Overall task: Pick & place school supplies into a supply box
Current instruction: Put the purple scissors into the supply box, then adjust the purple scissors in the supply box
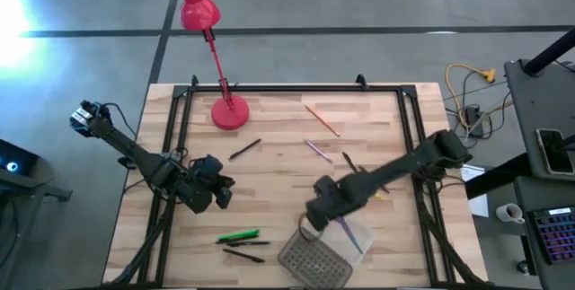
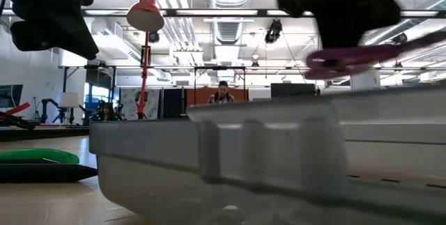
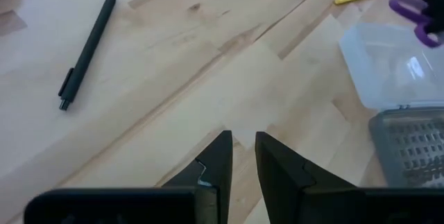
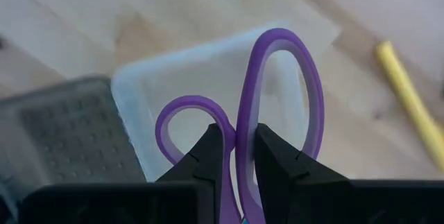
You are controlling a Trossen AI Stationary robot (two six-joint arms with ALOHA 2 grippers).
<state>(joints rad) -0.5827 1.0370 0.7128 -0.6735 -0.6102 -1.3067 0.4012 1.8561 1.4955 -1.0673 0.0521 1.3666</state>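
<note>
Left to right, from the high view. Left gripper [image 1: 218, 193]: at 9 o'clock on the table [image 1: 278, 160], idle, fingers [image 3: 220, 160] nearly closed on nothing, hovering over bare wood. Lamp [image 1: 216, 52]: at 11 o'clock, not yours to move. Black pen [image 1: 244, 149]: lying loose just toward 12 of the left gripper. Green marker [image 1: 238, 235] and two dark pens [image 1: 245, 250]: at 7 o'clock, just left of the box. Box [image 1: 346, 236]: at 6 o'clock, open, its gridded lid [image 1: 314, 259] lying flat beside the clear tray. Right gripper [image 4: 237, 156]: above the tray, fingers clamped on the scissors [image 4: 277, 106] between the two purple handle loops; the low view shows the loops held clear above the box wall. Purple pencil [image 1: 317, 151], orange pencil [image 1: 322, 120] and a dark pen [image 1: 350, 161]: around 12 to 1 o'clock, loose. Yellow stick [image 4: 409, 102]: on the wood just beside the tray. Step in hand, as you may judge it: placing the scissors. Next you need to lower them into the tray, open the fingers, then fetch the remaining sticks.
</note>
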